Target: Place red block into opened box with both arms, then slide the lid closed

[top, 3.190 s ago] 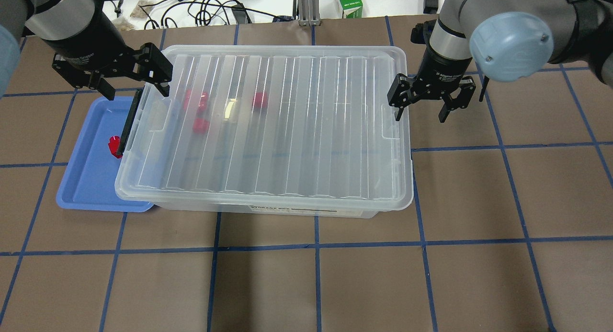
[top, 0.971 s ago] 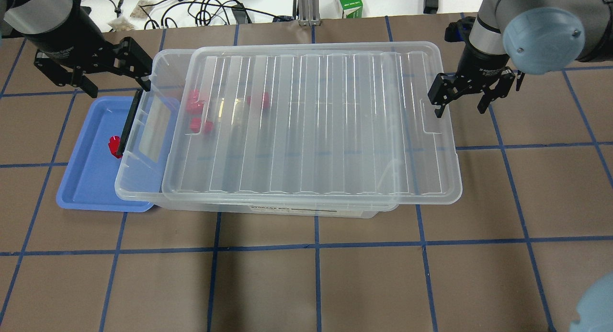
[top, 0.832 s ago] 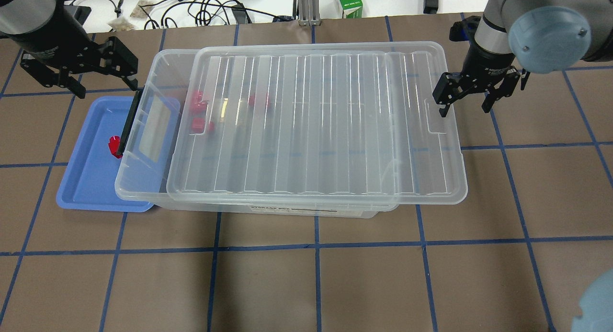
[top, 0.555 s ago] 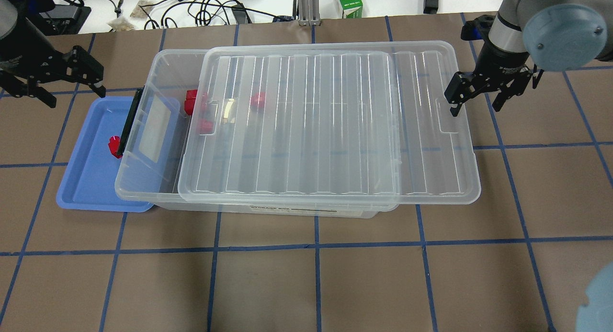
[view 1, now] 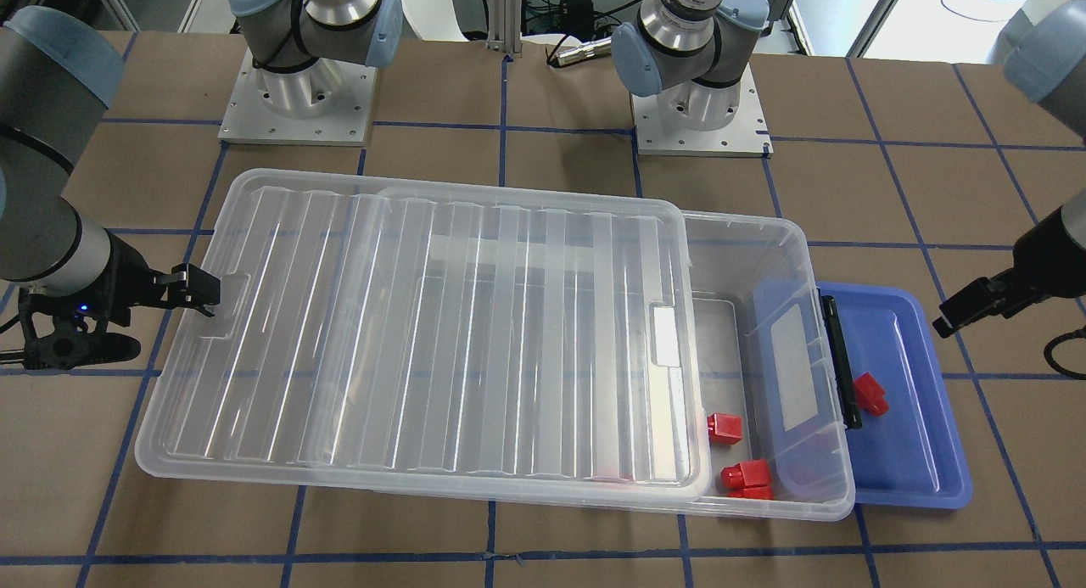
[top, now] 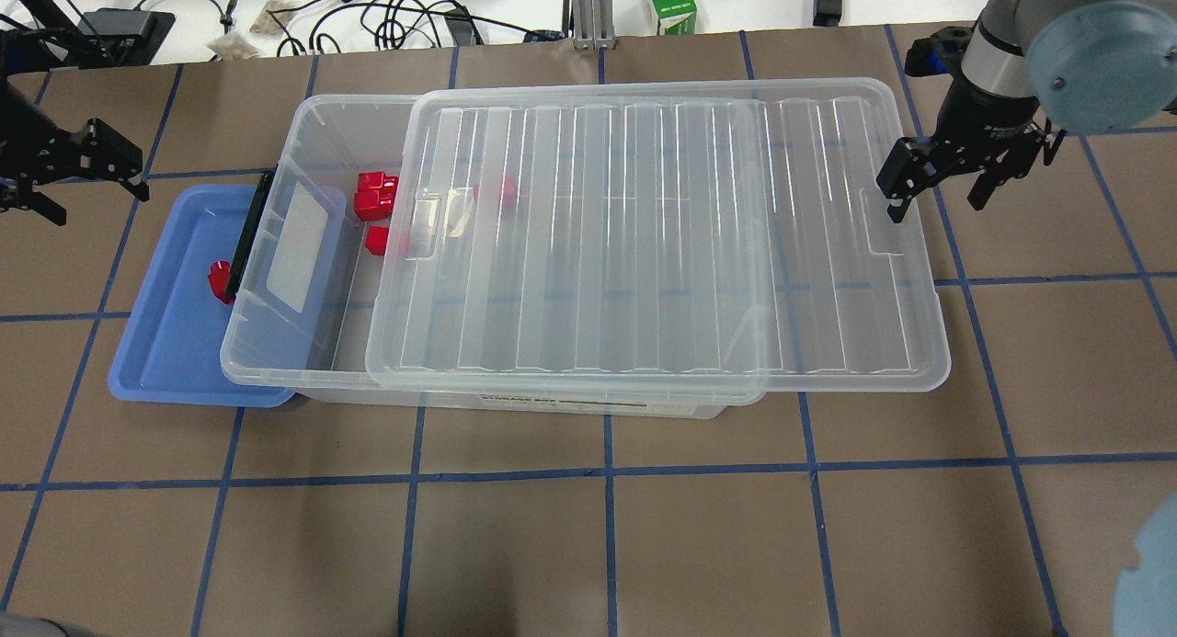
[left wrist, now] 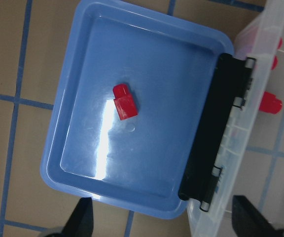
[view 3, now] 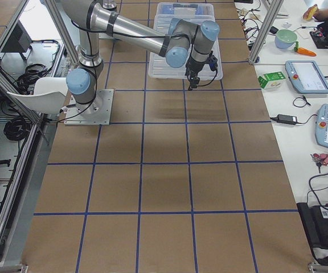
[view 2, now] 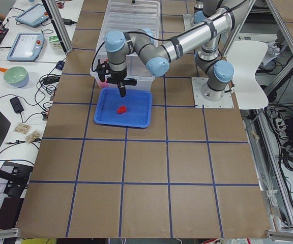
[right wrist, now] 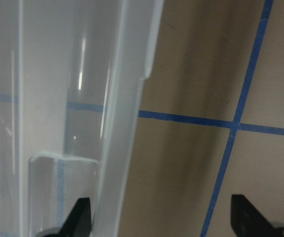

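One red block (top: 221, 281) lies in the blue tray (top: 165, 343), by the box's black latch bar (left wrist: 216, 133). In the left wrist view this red block (left wrist: 124, 103) sits just ahead of my left gripper (left wrist: 164, 222). The left gripper (top: 97, 203) hangs open and empty above the tray. The clear box (top: 276, 372) is uncovered at its left end, with other red blocks (top: 375, 196) inside. The ridged lid (top: 662, 242) overhangs the box's right end. My right gripper (top: 936, 208) is open and straddles the lid's right rim, with one finger (right wrist: 80, 215) over the handle recess.
The blue tray lies partly under the box's left end. A green carton (top: 669, 7) and cables (top: 395, 21) lie along the white strip beyond the table's far edge. Brown table surface (top: 607, 545) with blue tape lines stretches in front of the box.
The lid has slid steadily to the right with my right gripper at its rim, uncovering the box's left end. My left gripper has drawn back to the left, away from the box.
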Controlling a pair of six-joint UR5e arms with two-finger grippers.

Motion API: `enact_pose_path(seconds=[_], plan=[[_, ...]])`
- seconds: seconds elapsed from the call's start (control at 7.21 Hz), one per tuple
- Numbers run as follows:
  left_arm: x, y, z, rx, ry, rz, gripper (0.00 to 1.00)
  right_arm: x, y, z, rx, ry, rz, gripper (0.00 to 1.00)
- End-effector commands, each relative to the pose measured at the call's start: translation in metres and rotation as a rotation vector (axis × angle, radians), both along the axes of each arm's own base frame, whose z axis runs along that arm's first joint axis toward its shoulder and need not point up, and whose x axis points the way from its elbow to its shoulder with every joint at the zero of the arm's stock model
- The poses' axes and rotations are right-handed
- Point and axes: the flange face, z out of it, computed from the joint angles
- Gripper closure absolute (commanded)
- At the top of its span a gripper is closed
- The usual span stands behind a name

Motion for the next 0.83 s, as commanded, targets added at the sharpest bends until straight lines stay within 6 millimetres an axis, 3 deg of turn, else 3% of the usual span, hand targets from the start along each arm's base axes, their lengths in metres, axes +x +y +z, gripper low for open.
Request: enact_pose_path(seconds=[0.0,0.42,0.69], plan=[[0.019,-0.018,-0.047,0.037,0.025,0.022,0.0,-0.019,0.001,-0.001,0.003,-0.006,0.028,0.0],[0.024,-0.037,-0.099,0.026,0.075,0.116,0.0,-0.036,0.002,-0.002,0.012,0.008,0.018,0.0],[0.028,-0.043,-0.124,0.007,0.067,0.196,0.0,-0.036,0.002,-0.001,0.011,0.009,0.018,0.0]])
